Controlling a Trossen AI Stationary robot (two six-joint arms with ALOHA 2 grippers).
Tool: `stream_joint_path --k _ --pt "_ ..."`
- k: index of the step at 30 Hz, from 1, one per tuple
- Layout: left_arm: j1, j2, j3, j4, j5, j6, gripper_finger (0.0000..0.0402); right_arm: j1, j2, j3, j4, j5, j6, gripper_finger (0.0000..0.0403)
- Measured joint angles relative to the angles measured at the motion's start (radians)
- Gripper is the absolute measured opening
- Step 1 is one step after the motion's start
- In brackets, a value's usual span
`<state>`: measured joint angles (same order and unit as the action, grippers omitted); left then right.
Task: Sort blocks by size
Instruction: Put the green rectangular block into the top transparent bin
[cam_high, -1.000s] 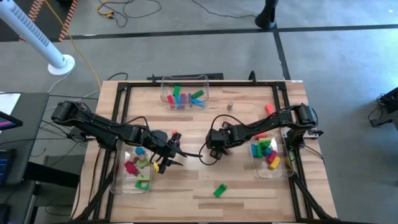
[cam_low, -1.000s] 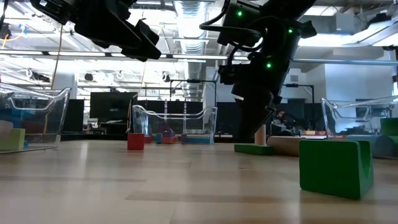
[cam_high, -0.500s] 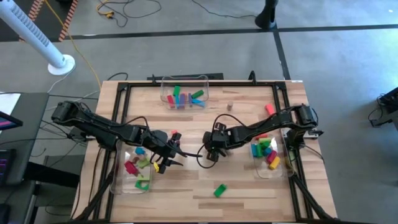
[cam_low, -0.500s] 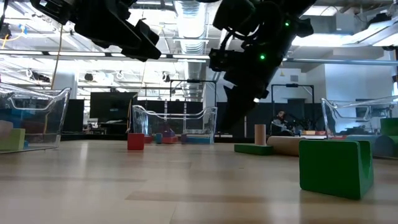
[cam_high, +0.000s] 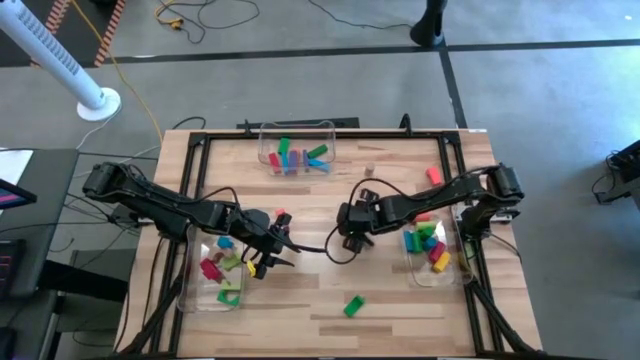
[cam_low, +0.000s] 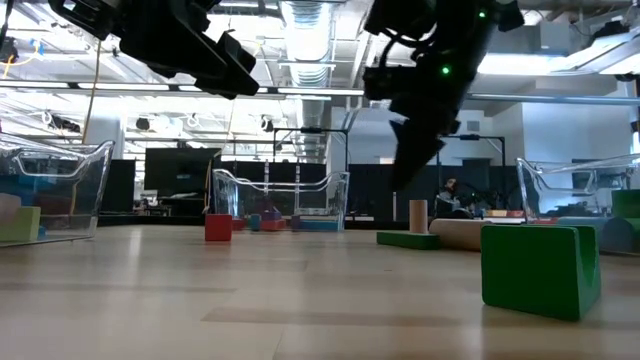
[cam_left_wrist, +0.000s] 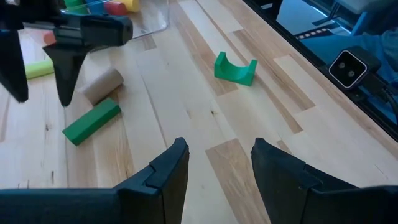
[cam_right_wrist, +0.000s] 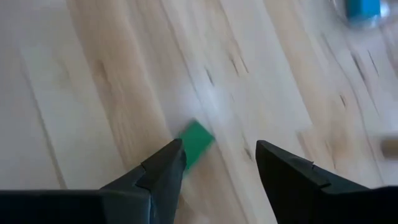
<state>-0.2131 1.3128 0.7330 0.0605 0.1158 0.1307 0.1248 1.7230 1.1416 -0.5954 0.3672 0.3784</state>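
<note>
A green bar block (cam_left_wrist: 91, 121) and a tan cylinder (cam_left_wrist: 102, 84) lie flat on the wood at mid table. My right gripper (cam_right_wrist: 219, 147) hangs open over them, and the green bar (cam_right_wrist: 196, 142) shows below, beside one of its fingers. A green arch block (cam_high: 353, 305) stands alone near the front edge, hollow side up. My left gripper (cam_left_wrist: 217, 167) hovers open above bare wood left of centre, beside the left bin. A red block (cam_high: 282, 215) lies just beyond it. More blocks lie in the three bins.
Clear bins stand at the far middle (cam_high: 297, 127), the left (cam_high: 190, 292) and the right (cam_high: 456, 275), each holding coloured blocks. A small tan cylinder (cam_high: 369, 171) and a red block (cam_high: 433, 175) lie toward the far right. A black frame edges the table.
My right gripper has risen from just above the table beside the green bar and tan cylinder, rolling slightly, its fingers still apart. The blocks have stayed in place.
</note>
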Motion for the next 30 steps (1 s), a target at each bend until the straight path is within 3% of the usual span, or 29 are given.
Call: stream_joint_path --k 14,30 --pt "0.0 0.0 0.0 -0.001 0.0 0.0 0.0167 0.047 0.019 -0.001 -0.087 -0.028 0.075 0.023" --pt "0.0 0.0 0.0 0.0 -0.021 0.002 0.0167 0.036 0.032 -0.001 -0.006 -0.03 0.088 0.023"
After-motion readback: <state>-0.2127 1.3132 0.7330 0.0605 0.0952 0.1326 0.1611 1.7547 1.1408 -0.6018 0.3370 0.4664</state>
